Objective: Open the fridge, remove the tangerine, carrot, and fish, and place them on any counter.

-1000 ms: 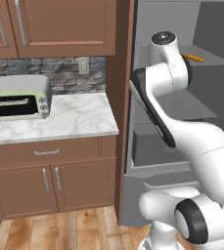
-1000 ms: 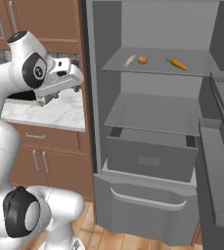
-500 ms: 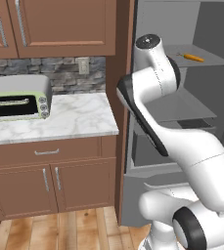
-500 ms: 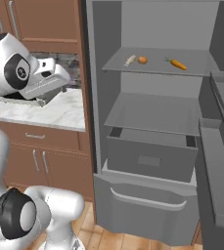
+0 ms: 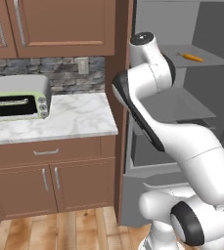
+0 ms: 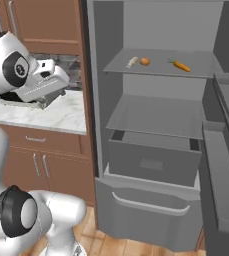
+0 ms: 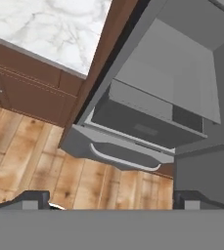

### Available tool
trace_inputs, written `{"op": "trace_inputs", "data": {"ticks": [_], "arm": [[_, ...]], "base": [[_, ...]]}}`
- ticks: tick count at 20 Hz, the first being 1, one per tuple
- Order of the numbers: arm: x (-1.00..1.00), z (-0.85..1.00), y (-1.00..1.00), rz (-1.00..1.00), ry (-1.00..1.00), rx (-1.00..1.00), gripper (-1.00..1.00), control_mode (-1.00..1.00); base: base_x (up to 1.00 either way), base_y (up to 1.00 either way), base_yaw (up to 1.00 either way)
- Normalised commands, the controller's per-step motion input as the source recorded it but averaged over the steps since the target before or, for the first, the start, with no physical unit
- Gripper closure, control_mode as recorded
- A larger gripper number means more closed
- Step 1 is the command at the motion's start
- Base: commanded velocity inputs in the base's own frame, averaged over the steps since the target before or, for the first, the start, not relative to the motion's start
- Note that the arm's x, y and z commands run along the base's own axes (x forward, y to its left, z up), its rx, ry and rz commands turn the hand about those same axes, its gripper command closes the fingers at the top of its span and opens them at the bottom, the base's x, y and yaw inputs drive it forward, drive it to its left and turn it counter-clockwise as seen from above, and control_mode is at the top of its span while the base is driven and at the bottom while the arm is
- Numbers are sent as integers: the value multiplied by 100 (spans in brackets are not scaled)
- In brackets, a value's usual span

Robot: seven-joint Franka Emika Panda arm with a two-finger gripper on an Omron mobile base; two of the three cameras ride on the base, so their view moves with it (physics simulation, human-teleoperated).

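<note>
Right now my pincer [image 7: 108, 197] hangs spread wide with nothing between its tips, its two dark fingertips [image 7: 33, 199] far apart at the bottom of the hand view. From the right base view my hand [image 6: 45, 82] sits out over the counter [image 6: 61, 114], to the left of the fridge [image 6: 156, 130], at about 9 o'clock from the top shelf's load.

The fridge stands open, its door [image 6: 226, 165] swung out at the 3 o'clock side of the right base view. On the top shelf [image 6: 161, 67] three things lie in a row, well apart from my hand: the fish [image 6: 132, 62] at the left, the tangerine [image 6: 144, 61] just beside it at its 3 o'clock, and the carrot [image 6: 180, 65] further along toward 3 o'clock, apart from the fruit. In the left base view I see the carrot [image 5: 190, 57] on that same shelf, at about 2 o'clock from my upper arm; the other two are hidden behind my arm there.

Below the top shelf is a second grey shelf [image 6: 156, 117], bare as far as I can see, then a drawer [image 6: 153, 162] pulled partly out and a lower bin with a curved handle [image 7: 124, 160].

Along the counter, at 9 o'clock in the left base view, a toaster oven [image 5: 18, 97] with a pale green front sits against the stone backsplash [image 5: 69, 72]. Brown wooden cabinets [image 5: 50, 27] hang above it.
</note>
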Motion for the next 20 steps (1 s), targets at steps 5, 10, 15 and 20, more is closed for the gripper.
{"op": "trace_inputs", "data": {"ticks": [5,10,15,20], "arm": [[0,0,0,0,0,0,-100,100],[0,0,0,0,0,0,-100,100],[0,0,0,0,0,0,-100,100],[0,0,0,0,0,0,-100,100]], "base": [[-17,-60,-6],[-26,-59,-12],[0,-45,-15],[25,-17,-19]]}}
